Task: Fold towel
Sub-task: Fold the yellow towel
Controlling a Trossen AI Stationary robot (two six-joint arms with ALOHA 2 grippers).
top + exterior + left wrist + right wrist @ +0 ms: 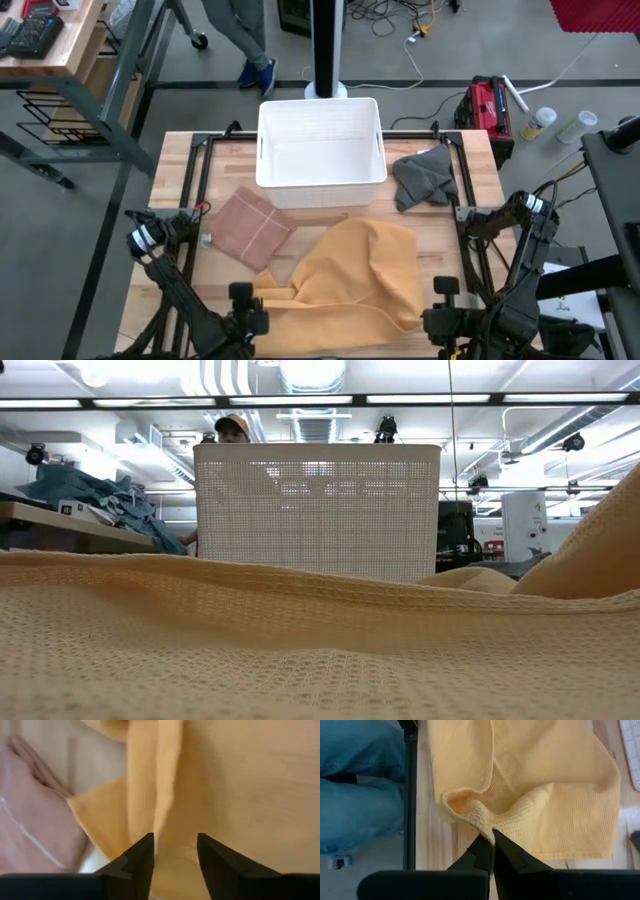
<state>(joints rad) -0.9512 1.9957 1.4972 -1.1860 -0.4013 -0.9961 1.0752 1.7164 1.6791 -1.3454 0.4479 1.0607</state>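
A yellow towel [350, 280] lies rumpled on the near middle of the wooden table and fills the foreground of the low view [320, 650]. My right gripper [492, 845] is at the towel's near right corner [437, 315], shut on its edge. My left gripper [175, 842] is open at the towel's near left corner [250, 300]. Its fingers stand over the cloth beside a raised fold [155, 805]; whether they touch it I cannot tell. My right gripper pinches the towel's hemmed edge [487, 827] between its two fingers, at their free ends. The edge is puckered into a small raised fold there, so more than one layer is in the pinch. The rest of the towel lies slack on the table.
A white basket [320, 145] stands at the far middle. A folded pink cloth [255, 228] lies left of the towel and a grey cloth [422, 178] at the far right. A person's leg in blue jeans [355, 785] shows beyond the table's dark frame rail [411, 795].
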